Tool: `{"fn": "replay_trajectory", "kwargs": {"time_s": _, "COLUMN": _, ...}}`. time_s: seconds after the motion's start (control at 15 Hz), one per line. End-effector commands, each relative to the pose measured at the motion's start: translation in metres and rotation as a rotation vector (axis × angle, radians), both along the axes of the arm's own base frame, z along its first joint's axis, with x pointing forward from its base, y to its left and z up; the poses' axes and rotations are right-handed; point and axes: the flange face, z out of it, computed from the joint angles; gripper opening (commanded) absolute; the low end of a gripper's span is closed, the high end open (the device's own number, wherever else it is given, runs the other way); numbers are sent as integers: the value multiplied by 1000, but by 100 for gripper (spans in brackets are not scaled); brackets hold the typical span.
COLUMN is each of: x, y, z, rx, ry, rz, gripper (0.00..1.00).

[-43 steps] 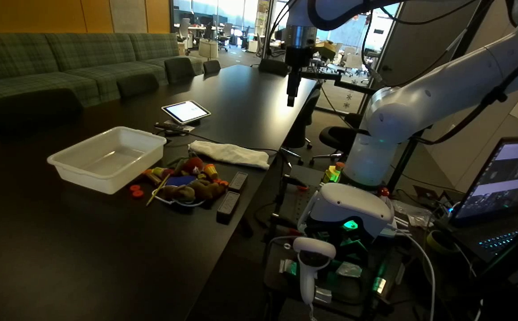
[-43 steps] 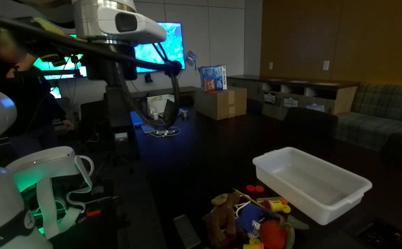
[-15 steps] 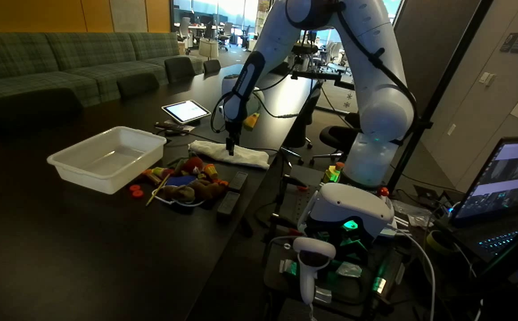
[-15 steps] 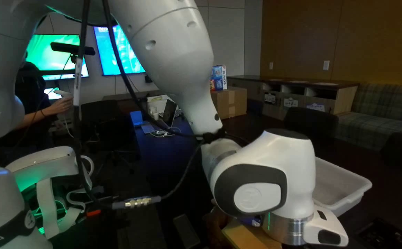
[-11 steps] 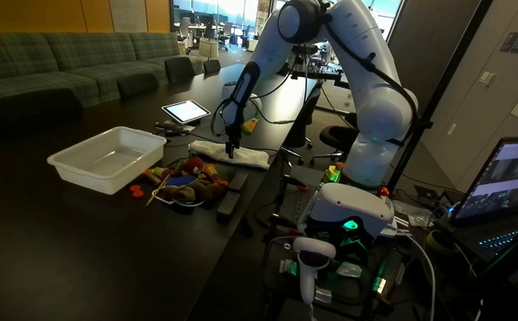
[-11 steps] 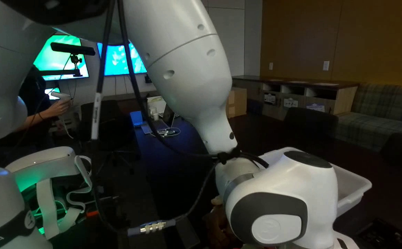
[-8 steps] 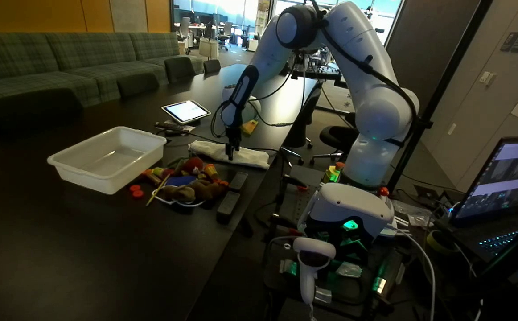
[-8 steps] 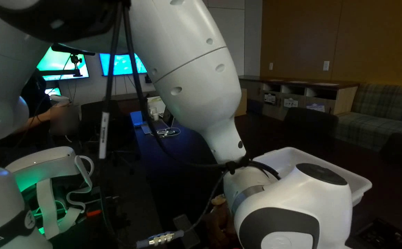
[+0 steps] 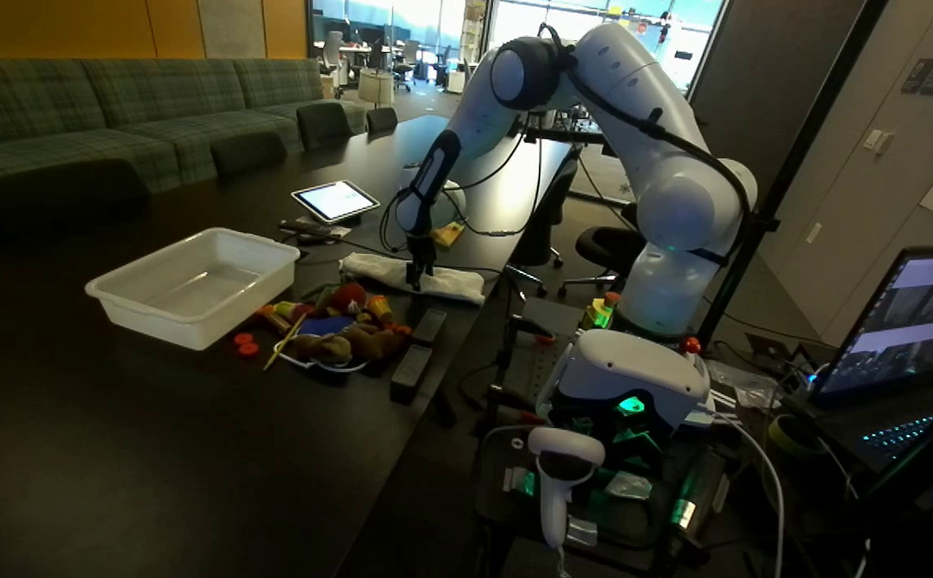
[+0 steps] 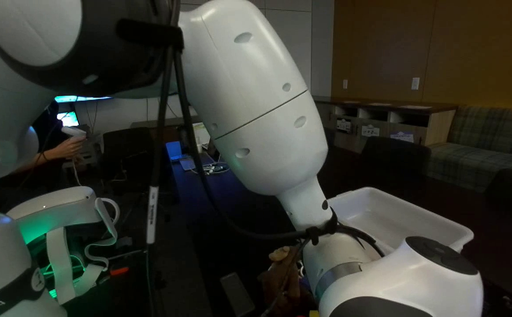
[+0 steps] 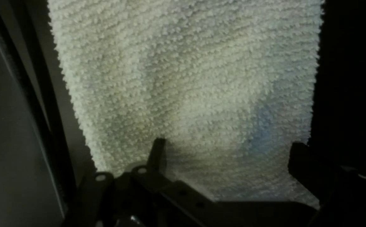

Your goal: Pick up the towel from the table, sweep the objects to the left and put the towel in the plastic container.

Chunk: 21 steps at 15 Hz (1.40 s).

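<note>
A folded white towel (image 9: 458, 283) lies on the dark table in an exterior view and fills the middle of the wrist view (image 11: 195, 78). My gripper (image 9: 415, 279) is low at the towel's middle. In the wrist view the gripper (image 11: 228, 143) is open, its fingers apart across the towel with cloth between them; whether they touch it I cannot tell. The white plastic container (image 9: 193, 325) stands empty, also in an exterior view (image 10: 397, 215), partly behind the arm. Between container and towel lie a red plush (image 9: 348, 299), a brown plush (image 9: 374, 343), a yellow pencil (image 9: 283, 343) and small toys.
Two dark blocks (image 9: 410, 369) lie near the table edge, one also in an exterior view (image 10: 237, 293). Red discs (image 9: 246, 345) lie by the container. A tablet (image 9: 336, 200) and cables are behind the towel. A headset (image 9: 635, 369) sits beside the robot base.
The arm has swung from raised beside the table to over the towel, then sunk slightly in the last half second. Towel, container and toys have not moved.
</note>
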Motion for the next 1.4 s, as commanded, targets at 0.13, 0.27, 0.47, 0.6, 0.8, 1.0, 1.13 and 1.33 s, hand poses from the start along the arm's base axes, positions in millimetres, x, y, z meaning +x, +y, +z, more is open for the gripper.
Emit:
{"fn": "replay_trajectory", "kwargs": {"time_s": 0.13, "x": 7, "y": -12, "z": -4, "rx": -3, "ry": 17, "rz": 4, "gripper": 73}}
{"fn": "replay_trajectory", "kwargs": {"time_s": 0.27, "x": 5, "y": -12, "z": 5, "rx": 1, "ry": 20, "rz": 21, "gripper": 60}}
{"fn": "replay_trajectory", "kwargs": {"time_s": 0.47, "x": 0, "y": -12, "z": 22, "rx": 15, "ry": 12, "rz": 53, "gripper": 38}}
{"fn": "replay_trajectory", "kwargs": {"time_s": 0.6, "x": -6, "y": -12, "z": 39, "rx": 31, "ry": 8, "rz": 84, "gripper": 27}}
{"fn": "replay_trajectory", "kwargs": {"time_s": 0.8, "x": -21, "y": -17, "z": 74, "rx": 46, "ry": -9, "rz": 118, "gripper": 6}}
{"fn": "replay_trajectory", "kwargs": {"time_s": 1.0, "x": -45, "y": -26, "z": 114, "rx": 66, "ry": -32, "rz": 152, "gripper": 7}}
{"fn": "replay_trajectory", "kwargs": {"time_s": 1.13, "x": -61, "y": -31, "z": 142, "rx": 83, "ry": -36, "rz": 174, "gripper": 7}}
{"fn": "replay_trajectory", "kwargs": {"time_s": 1.33, "x": -86, "y": -43, "z": 188, "rx": 117, "ry": -34, "rz": 206, "gripper": 7}}
